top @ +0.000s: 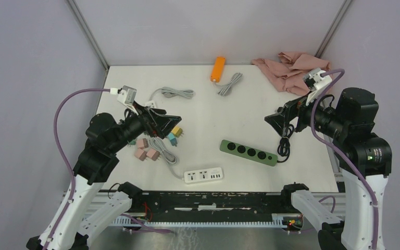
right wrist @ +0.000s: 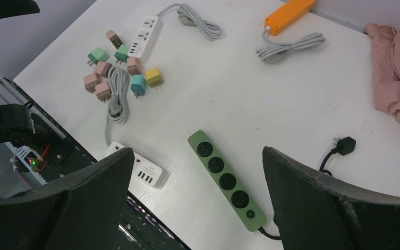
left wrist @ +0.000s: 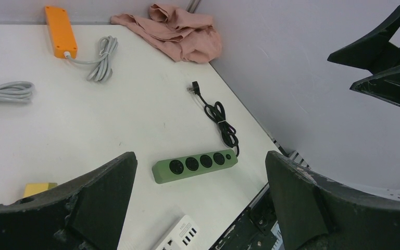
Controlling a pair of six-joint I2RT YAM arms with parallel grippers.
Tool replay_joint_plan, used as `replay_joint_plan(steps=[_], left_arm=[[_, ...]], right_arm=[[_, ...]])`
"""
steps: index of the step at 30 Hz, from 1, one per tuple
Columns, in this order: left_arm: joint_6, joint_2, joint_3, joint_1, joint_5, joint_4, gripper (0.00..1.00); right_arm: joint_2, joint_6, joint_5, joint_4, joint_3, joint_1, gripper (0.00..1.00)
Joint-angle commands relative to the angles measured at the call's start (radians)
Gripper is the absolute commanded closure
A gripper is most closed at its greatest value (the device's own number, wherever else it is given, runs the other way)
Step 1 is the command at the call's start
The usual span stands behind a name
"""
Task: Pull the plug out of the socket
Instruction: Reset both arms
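- Not yet begun, as far as shown: left gripper [top: 174,123] and right gripper [top: 270,121] have jaws spread wide, holding nothing.
- Coloured plugs [right wrist: 102,69] lie near the counter's left edge, beside a white power strip [right wrist: 145,35]. None is seated.
- Left jaws hang high above that cluster; right jaws are well apart, by the right edge.

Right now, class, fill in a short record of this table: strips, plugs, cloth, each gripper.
Green power strip: right of centre, all four sockets empty
Black plug: lying loose on the table
Orange power strip: far edge
White power strip: near front edge
Coloured adapters: clustered on left
Pink cloth: far right corner
Left gripper: open, holding nothing
Right gripper: open, holding nothing
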Motion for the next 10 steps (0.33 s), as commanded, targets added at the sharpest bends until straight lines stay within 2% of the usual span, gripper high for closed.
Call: replay_joint_plan(steps=[1, 10], left_arm=[[0.052, -0.001, 0.053, -0.003, 0.003, 0.013, 0.01], [0.059, -0.006, 0.064, -0.002, 0.001, -0.003, 0.01]], right_arm=[[-0.01, -0.012, 0.034, 0.038, 0.011, -0.004, 0.01], [-0.019, -0.026, 0.04, 0.035, 0.009, -0.003, 0.01]])
